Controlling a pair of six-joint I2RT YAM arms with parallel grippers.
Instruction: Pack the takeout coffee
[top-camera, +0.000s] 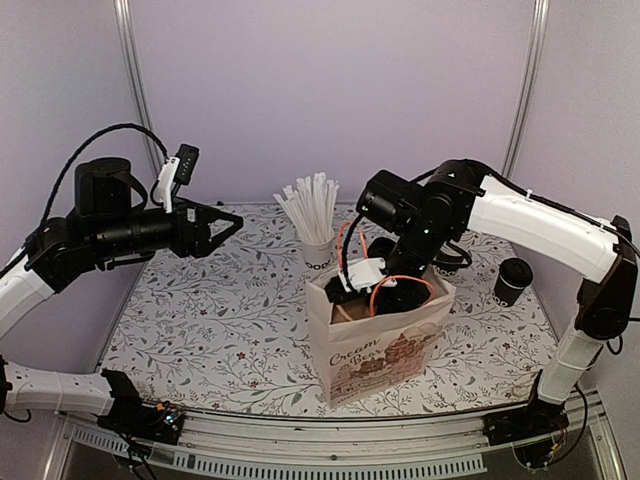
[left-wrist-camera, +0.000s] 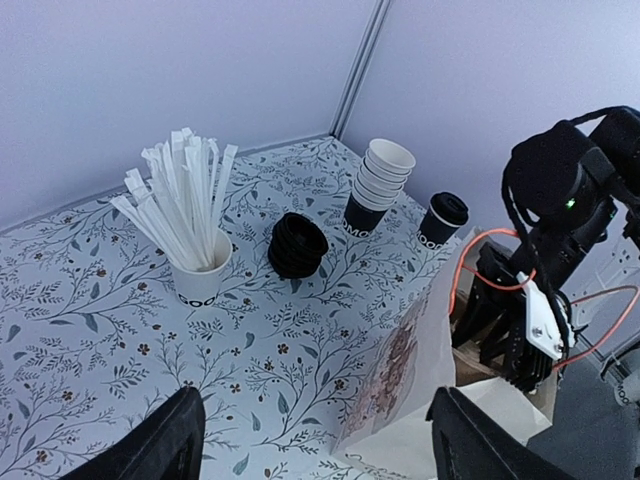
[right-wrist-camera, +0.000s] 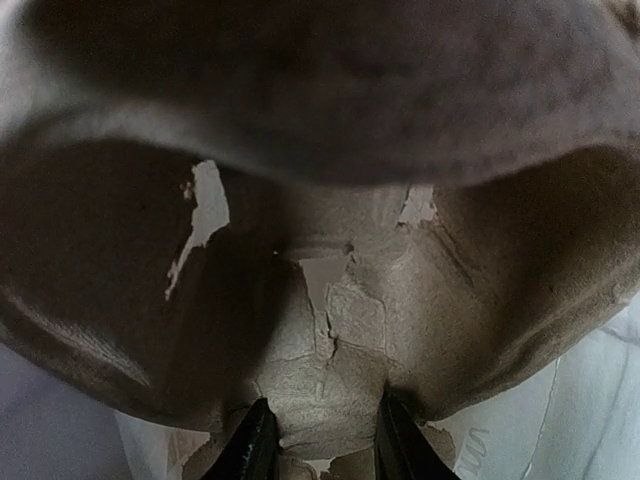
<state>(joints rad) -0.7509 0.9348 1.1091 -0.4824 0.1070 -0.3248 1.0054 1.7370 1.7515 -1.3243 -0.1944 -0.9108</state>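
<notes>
The takeout coffee (top-camera: 512, 280), a black cup with a black lid, stands on the table to the right of the paper bag (top-camera: 385, 345). It also shows in the left wrist view (left-wrist-camera: 441, 217). My right gripper (top-camera: 390, 298) reaches down into the open bag. In the right wrist view its fingers (right-wrist-camera: 258, 440) are closed on a ridge of a brown moulded pulp cup tray (right-wrist-camera: 330, 330) inside the bag, and the gripper (right-wrist-camera: 323, 403) holds no cup. My left gripper (top-camera: 228, 222) hangs open and empty above the table's left side, and the left wrist view (left-wrist-camera: 315, 400) shows it well apart from the bag (left-wrist-camera: 420, 370).
A white cup of white straws (top-camera: 315, 225) stands behind the bag. A stack of black lids (left-wrist-camera: 297, 243) and a stack of lidless, mostly white cups (left-wrist-camera: 378, 185) stand at the back. Orange cable (top-camera: 400, 282) loops over the bag's mouth.
</notes>
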